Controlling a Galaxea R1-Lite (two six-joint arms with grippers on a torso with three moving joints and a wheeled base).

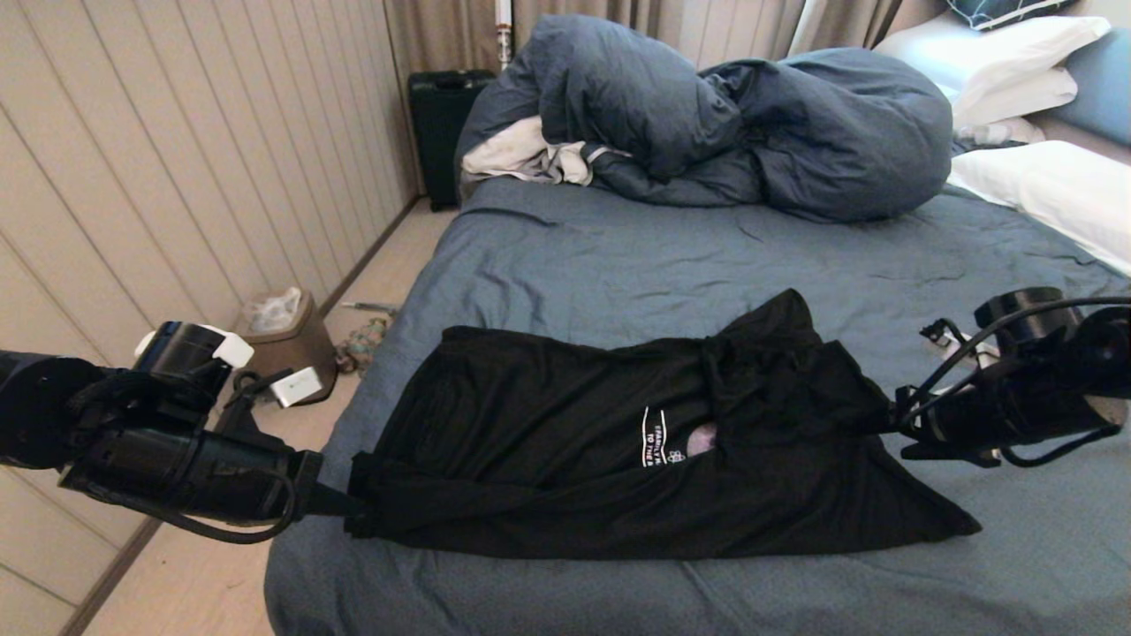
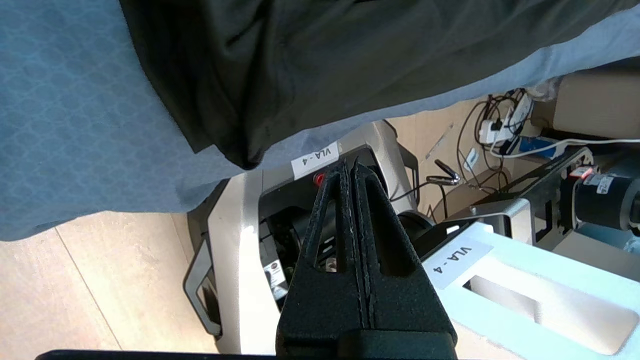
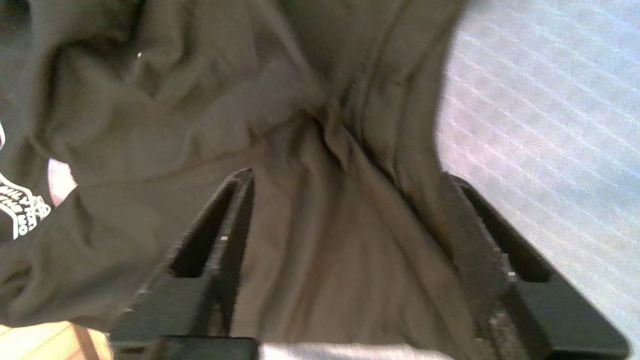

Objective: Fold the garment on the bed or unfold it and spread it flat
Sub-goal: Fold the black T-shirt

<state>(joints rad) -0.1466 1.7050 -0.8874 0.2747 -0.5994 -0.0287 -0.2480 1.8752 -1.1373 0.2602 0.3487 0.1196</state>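
Lying across the near part of the bed [image 1: 618, 265], close to its front edge, the shirt [image 1: 548, 459] is half folded: its long axis runs from the bed's left edge toward the right, and only a bit of the white lettering [image 1: 654, 437] shows under an overlapping flap. The right claw [image 3: 345, 220] is at the shirt's right end, where the fabric is bunched. Its jaws stand wide, one on each side of a ridge of black cloth, and I judge they hold nothing at this moment. The left claw [image 2: 350, 175] is at the opposite end, near the bed's left edge. In the left wrist view its fingers are pressed together with no cloth between them, and the shirt's corner hangs just beyond the tips, although from the head view it looks almost touching. So the shirt lies between both arms, with each claw at one end of the long axis. In my opinion the next move depends on the right claw, because the bunched cloth is already between its jaws, while the left one must first open to take its corner.
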